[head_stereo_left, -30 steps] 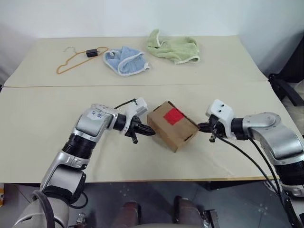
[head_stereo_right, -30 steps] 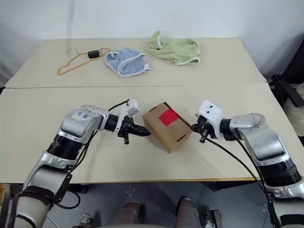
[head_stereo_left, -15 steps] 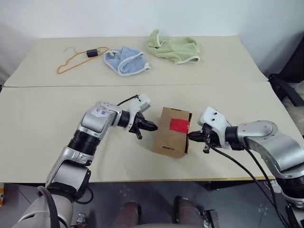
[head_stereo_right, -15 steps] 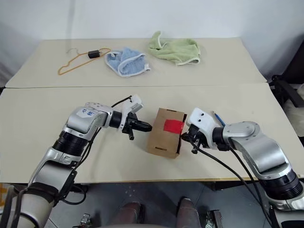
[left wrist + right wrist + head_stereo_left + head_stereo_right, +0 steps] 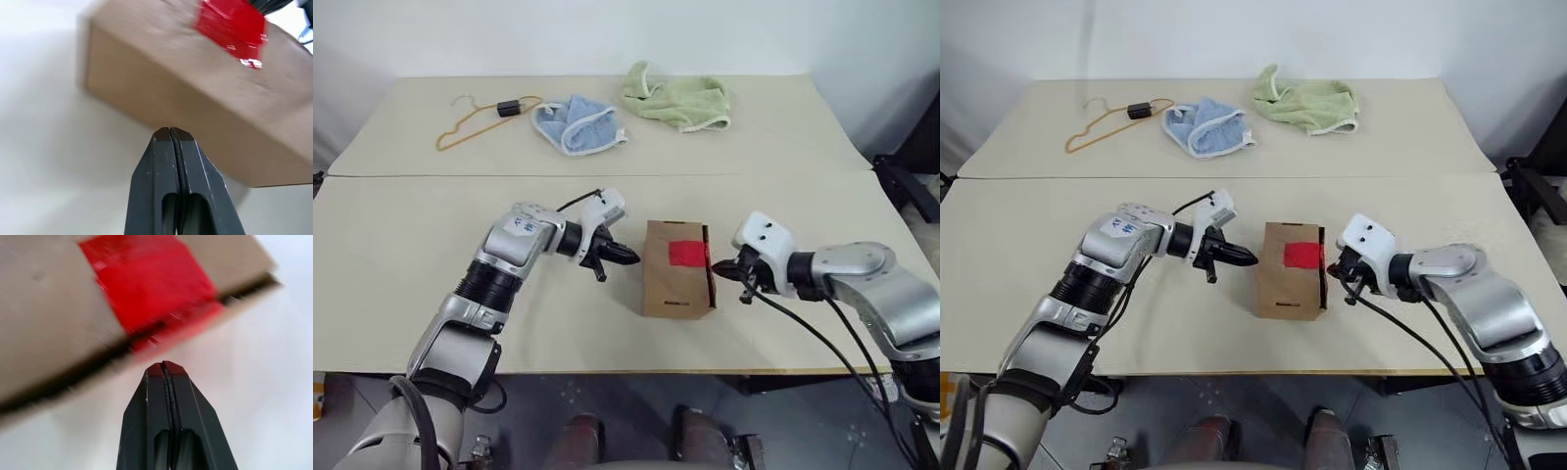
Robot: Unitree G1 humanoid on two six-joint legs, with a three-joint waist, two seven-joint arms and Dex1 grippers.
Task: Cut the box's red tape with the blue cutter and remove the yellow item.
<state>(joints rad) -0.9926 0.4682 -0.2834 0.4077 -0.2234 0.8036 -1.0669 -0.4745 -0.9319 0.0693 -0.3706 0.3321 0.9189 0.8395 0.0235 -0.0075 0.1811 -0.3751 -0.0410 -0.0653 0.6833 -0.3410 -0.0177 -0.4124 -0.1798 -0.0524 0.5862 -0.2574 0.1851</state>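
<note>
Sitting near the middle of the front table [image 5: 391, 294], the box [image 5: 675, 284] lies flat, red tape [image 5: 687, 254] on its lid toward the 3 o'clock edge. Left gripper [image 5: 628, 257] at the box's 9 o'clock, right gripper [image 5: 724, 267] at 3 o'clock beside the tape; both pinched shut, empty. Judgement: thin cardboard, light, slides readily when nudged, dents under a hard squeeze; best steadied across opposite side walls, clear of the seam. No legible writing or brand on the box.
</note>
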